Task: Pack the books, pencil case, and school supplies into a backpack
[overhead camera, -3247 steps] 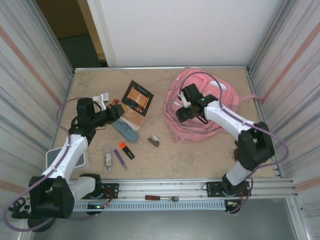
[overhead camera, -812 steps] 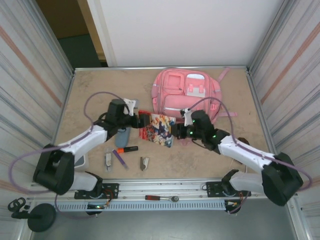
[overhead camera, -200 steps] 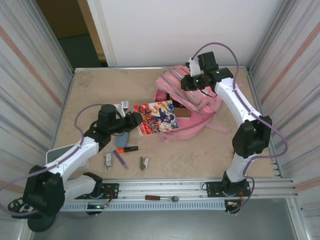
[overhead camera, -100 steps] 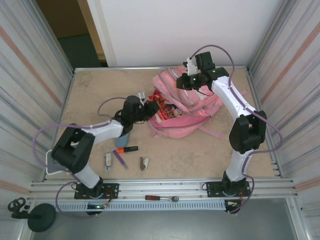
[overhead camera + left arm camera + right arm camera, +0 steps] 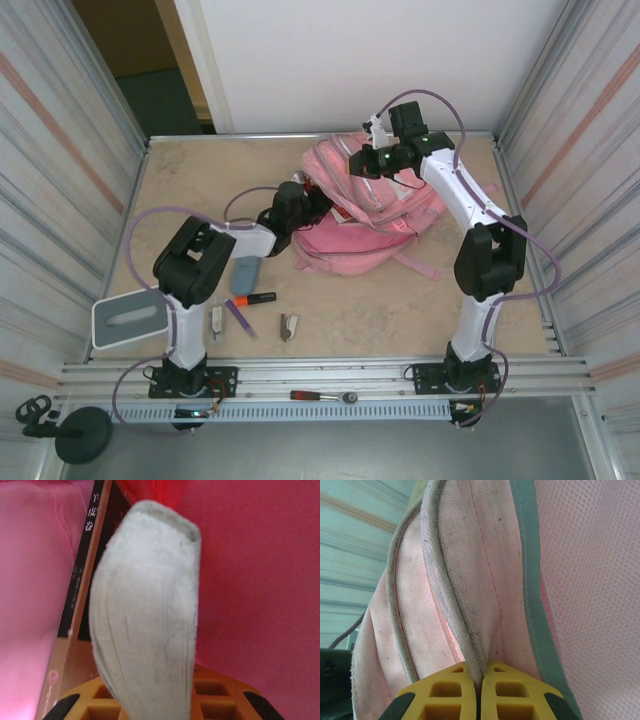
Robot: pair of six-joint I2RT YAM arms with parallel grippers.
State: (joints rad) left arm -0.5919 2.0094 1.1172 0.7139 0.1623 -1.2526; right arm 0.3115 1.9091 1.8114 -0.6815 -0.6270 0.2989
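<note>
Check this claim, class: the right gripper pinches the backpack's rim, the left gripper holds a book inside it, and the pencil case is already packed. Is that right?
No. The pencil case is not packed: the top external view shows it lying on the table, outside the backpack. The rest holds.

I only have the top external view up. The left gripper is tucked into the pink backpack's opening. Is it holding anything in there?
Observer: Yes. On the left wrist view the left gripper is shut on a book, whose white page edges bow up from between its fingers.
Operator: Anything else inside?
Observer: A brown-tan book stands right beside it, with pink backpack fabric around both.
Operator: And the other arm?
Observer: The right gripper is shut on the backpack's piped edge.
</note>
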